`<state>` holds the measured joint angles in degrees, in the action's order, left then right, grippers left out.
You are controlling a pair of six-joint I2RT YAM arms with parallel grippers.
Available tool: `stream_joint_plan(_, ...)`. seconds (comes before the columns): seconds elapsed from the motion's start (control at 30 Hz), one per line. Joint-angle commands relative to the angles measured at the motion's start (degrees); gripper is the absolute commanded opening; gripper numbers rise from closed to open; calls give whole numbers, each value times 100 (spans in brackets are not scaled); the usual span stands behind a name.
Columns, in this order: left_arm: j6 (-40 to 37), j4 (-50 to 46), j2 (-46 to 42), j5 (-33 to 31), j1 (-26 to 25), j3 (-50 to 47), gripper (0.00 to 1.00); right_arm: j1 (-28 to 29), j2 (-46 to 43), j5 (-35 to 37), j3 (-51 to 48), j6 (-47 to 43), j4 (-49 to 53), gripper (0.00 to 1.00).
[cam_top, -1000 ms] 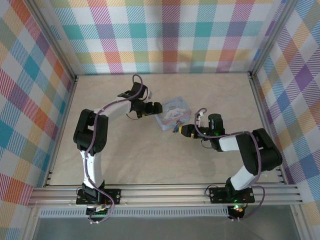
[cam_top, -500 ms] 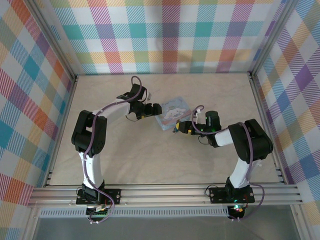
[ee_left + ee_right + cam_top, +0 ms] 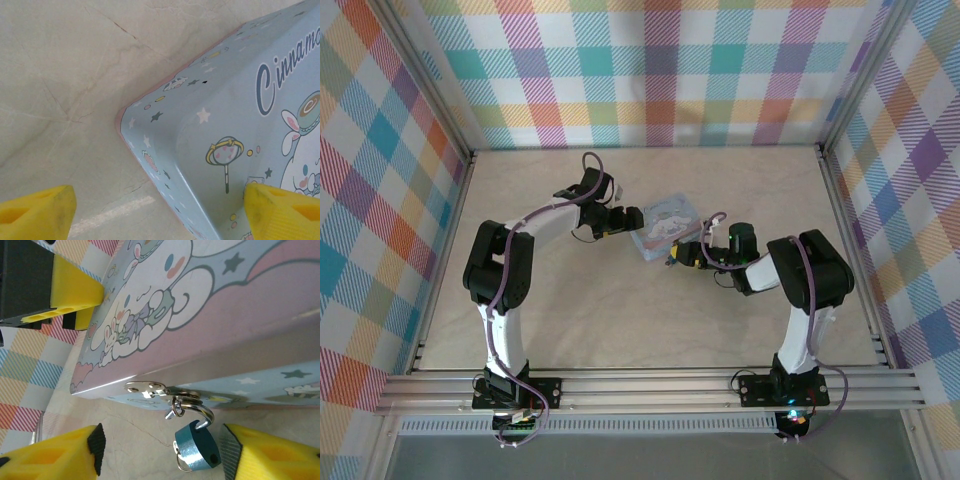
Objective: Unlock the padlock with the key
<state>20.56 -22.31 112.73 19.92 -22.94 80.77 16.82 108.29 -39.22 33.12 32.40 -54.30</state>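
Two grippers attend the light-blue cartoon box (image 3: 665, 222) mid-table. At its 9 o'clock the left gripper (image 3: 632, 217) is spread wide, grasping nothing, with one yellow finger (image 3: 280, 212) over the printed lid and the other over bare table (image 3: 75, 75). At the box's 5 o'clock the right gripper (image 3: 160, 452) is released, its fingers flanking the padlock (image 3: 196, 447), a small teal body hanging by its shackle from the silver hasp (image 3: 146, 387) on the box's side wall, gripped by neither finger.

I have bare table (image 3: 620, 330) across the lower frame; at centre the blue box (image 3: 670, 215) blocks the way, plaid walls (image 3: 380, 200) hem the sides.
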Motion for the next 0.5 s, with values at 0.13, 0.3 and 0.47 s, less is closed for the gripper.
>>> stream_joint_plan(0.13, 19, -525, 46, -252, -51, -31, 86, -39, 170, -121, 43, -81, -280, 55)
stream_joint_plan(0.3, 23, -546, 55, -258, -53, 1, 86, -38, 236, -96, 60, -174, -207, 47)
stream_joint_plan(0.47, 39, -530, 57, -276, -53, 0, 86, -38, 304, -55, 65, -212, -146, 38)
